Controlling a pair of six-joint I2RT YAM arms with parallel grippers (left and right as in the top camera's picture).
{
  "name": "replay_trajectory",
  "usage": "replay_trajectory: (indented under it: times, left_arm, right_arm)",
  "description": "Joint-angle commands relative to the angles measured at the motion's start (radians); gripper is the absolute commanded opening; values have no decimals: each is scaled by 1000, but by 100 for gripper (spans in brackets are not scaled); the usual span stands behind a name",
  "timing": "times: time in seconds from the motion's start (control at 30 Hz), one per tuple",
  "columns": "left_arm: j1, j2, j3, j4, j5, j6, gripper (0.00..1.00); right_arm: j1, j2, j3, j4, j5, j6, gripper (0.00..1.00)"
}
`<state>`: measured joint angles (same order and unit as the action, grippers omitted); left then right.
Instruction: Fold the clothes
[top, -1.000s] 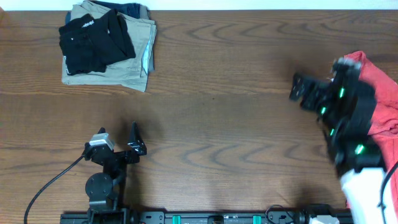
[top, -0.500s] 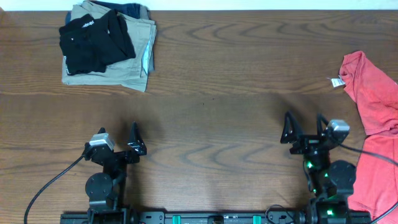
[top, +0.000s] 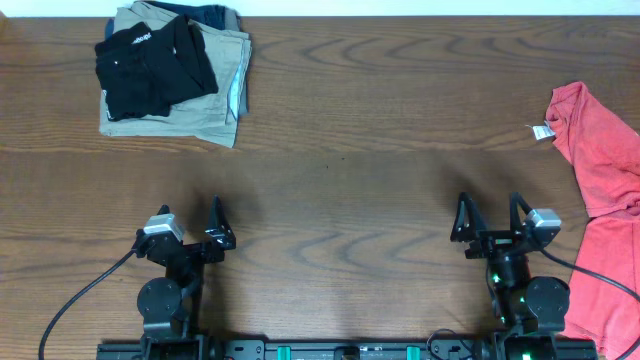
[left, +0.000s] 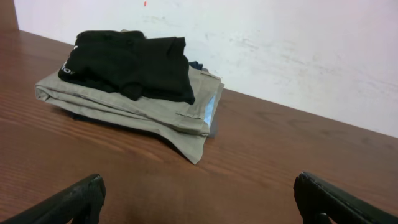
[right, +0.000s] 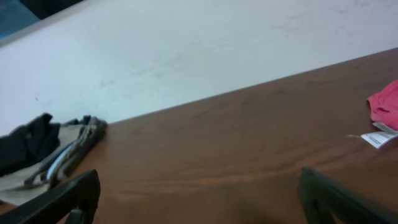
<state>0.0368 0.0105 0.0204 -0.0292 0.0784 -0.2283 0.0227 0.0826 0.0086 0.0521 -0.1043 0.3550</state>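
The clothes, a black garment (top: 150, 68), lie folded on top of a stack at the table's far left corner. The left wrist view shows the black garment (left: 134, 59) with a small white mark at its left end. It is partly visible in the right wrist view (right: 25, 144) at the far left. My left gripper (top: 190, 212) stands open near the front edge, well short of the stack, with nothing between its fingers (left: 198, 186). My right gripper (top: 488, 205) stands open at the front right, also empty (right: 199, 180).
Folded khaki trousers (top: 215, 95) lie under the black garment, with a dark blue piece at the back of the stack. A red shirt (top: 600, 150) with a white tag (top: 541, 131) lies spread at the right edge, beside my right arm.
My right arm has swung from above the red shirt back to the table's front edge, its gripper open and empty. The left arm and the stack have not moved.
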Motion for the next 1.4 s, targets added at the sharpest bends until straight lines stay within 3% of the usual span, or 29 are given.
replay_trajectory:
  times: [0.0,0.4,0.8,1.37]
  left_arm:
    - [0,-6,-16,-34,10,13,98]
    - [0,-6,-16,-34,10,13,98]
    - [0,-6,-16,-34,10,13,98]
    - [0,-6,-16,-34,10,13,98]
  right_arm:
    - [10,-72,-3,-68,2,-50,99]
    - [80,-78,-3,-121,3,-178,99]
    - [44,-78,-3,-120,-9,-98,99]
    - [28,-77,-3,-119,-4,-98,99]
